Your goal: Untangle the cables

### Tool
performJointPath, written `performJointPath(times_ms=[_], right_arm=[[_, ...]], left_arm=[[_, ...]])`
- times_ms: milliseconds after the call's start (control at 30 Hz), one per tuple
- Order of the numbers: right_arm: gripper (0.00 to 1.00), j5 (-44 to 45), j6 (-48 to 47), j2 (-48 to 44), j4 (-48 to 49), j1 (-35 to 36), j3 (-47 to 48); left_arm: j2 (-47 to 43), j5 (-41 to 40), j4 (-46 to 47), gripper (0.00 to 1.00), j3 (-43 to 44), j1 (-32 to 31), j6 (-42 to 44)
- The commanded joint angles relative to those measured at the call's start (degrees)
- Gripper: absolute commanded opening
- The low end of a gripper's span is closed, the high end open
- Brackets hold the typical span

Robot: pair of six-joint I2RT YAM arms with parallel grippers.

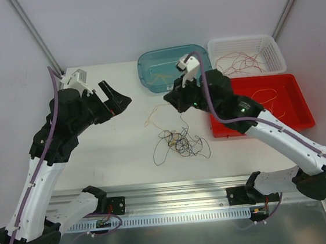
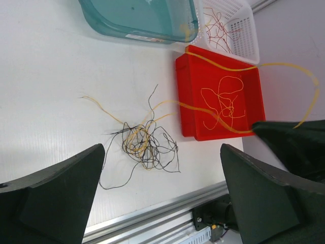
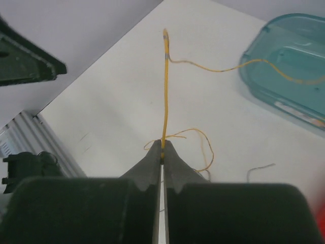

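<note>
A tangle of dark and yellow-orange cables (image 1: 179, 141) lies on the white table's middle; it also shows in the left wrist view (image 2: 144, 145). My right gripper (image 3: 163, 148) is shut on one yellow cable (image 3: 165, 86) that runs from the jaws toward the teal bin. In the top view this gripper (image 1: 171, 102) hangs above the table, up and left of the tangle. My left gripper (image 1: 121, 100) is open and empty, raised left of the tangle; its fingers (image 2: 61, 193) frame the tangle from afar.
An empty teal bin (image 1: 162, 61) stands at the back. A white basket (image 1: 242, 39) holds red-brown wires. A red tray (image 1: 292, 105) at the right holds yellow-orange wires. An aluminium rail (image 1: 176, 190) runs along the near edge.
</note>
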Motion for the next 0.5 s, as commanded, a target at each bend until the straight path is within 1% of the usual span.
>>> performJointPath(times_ms=[0, 67, 100, 233, 333, 367, 400, 467], right_arm=[[0.01, 3.6, -1.7, -4.3, -9.1, -5.9, 4.6], [0.01, 2.9, -1.7, -6.3, -11.2, -9.2, 5.2], [0.01, 2.8, -1.7, -7.0, -12.7, -12.2, 5.1], [0.01, 4.3, -3.8, -9.7, -15.9, -19.6, 3.7], [0.01, 3.6, -4.8, -10.8, -16.8, -26.1, 2.3], [0.01, 3.6, -5.2, -11.0, -16.8, -29.4, 1.5], [0.01, 3.6, -5.2, -11.0, -16.7, -30.9, 1.1], [0.01, 3.1, -5.1, -10.9, -16.1, -34.1, 0.1]], left_arm=[[-1.4, -2.0, 1.8, 0.99, -1.7, -0.5, 2.5], [-2.0, -4.0, 1.8, 0.99, -3.7, -0.4, 3.2], [-2.1, -4.3, 1.8, 0.99, -4.3, -0.4, 4.1], [-2.5, -6.7, 1.8, 0.99, -9.3, -0.4, 7.4], [-2.1, -9.9, 1.9, 0.99, -13.1, -0.4, 11.4], [-2.1, -10.9, 2.0, 0.99, -14.2, -0.4, 12.3], [-2.0, -13.2, 2.7, 0.99, -15.4, -0.4, 14.2], [-1.6, -14.6, 3.7, 0.99, -18.9, -0.4, 16.2]])
